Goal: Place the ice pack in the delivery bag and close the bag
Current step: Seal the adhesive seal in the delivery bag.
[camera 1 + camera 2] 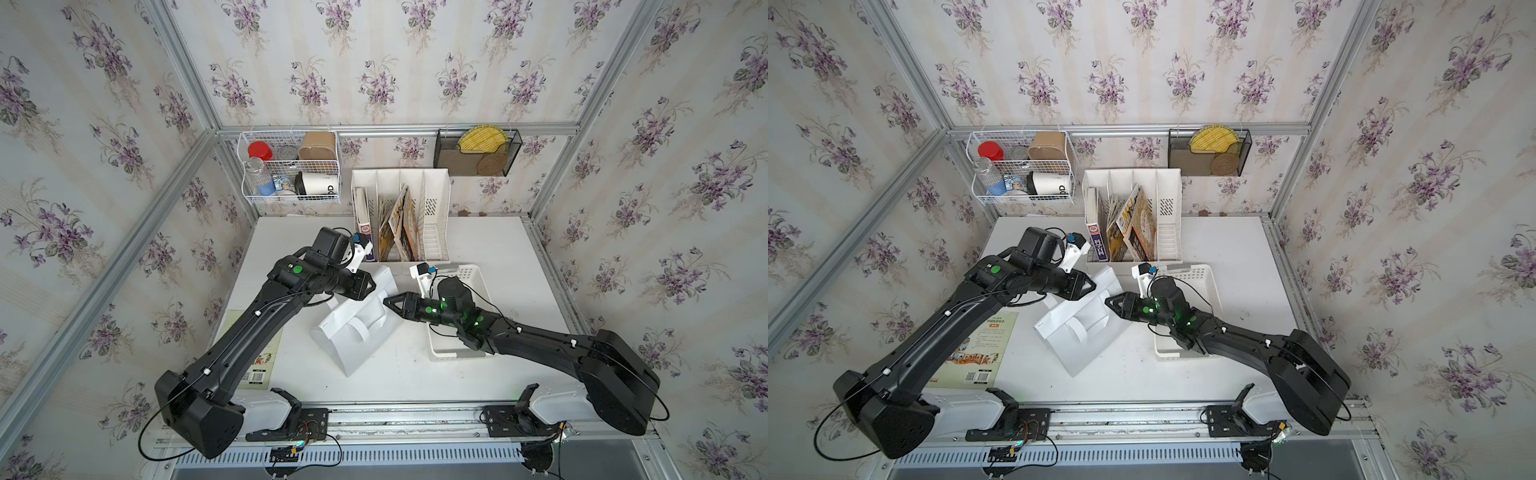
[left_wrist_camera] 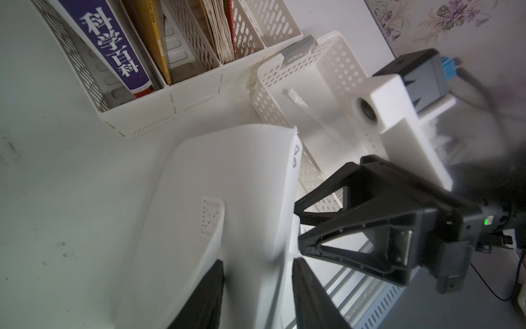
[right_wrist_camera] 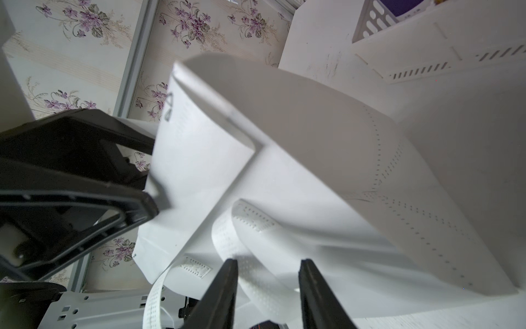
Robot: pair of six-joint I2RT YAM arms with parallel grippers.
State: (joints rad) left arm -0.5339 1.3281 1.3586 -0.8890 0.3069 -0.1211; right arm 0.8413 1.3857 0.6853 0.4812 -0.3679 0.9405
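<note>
The delivery bag [image 1: 357, 332] [image 1: 1079, 336] stands upright mid-table, white, with its mouth at the top. My left gripper [image 1: 371, 286] [image 1: 1091, 286] is at the bag's upper rim. In the left wrist view the left gripper [image 2: 257, 260] stands open with the bag's wall [image 2: 227, 171] between its jaws. My right gripper [image 1: 387, 301] [image 1: 1108, 301] faces it from the right. In the right wrist view the right gripper [image 3: 267, 260] is open, with a white strap handle [image 3: 256, 273] of the bag [image 3: 313, 142] lying loose between its jaws. The ice pack is out of view.
A white perforated basket [image 1: 469, 274] [image 1: 1200, 272] [image 2: 336, 54] sits right of the bag, under the right arm. A white file organizer with books [image 1: 399, 216] stands behind. A book [image 1: 976, 349] lies at the left. A wire basket [image 1: 291, 166] and a black mesh holder [image 1: 478, 151] hang on the wall.
</note>
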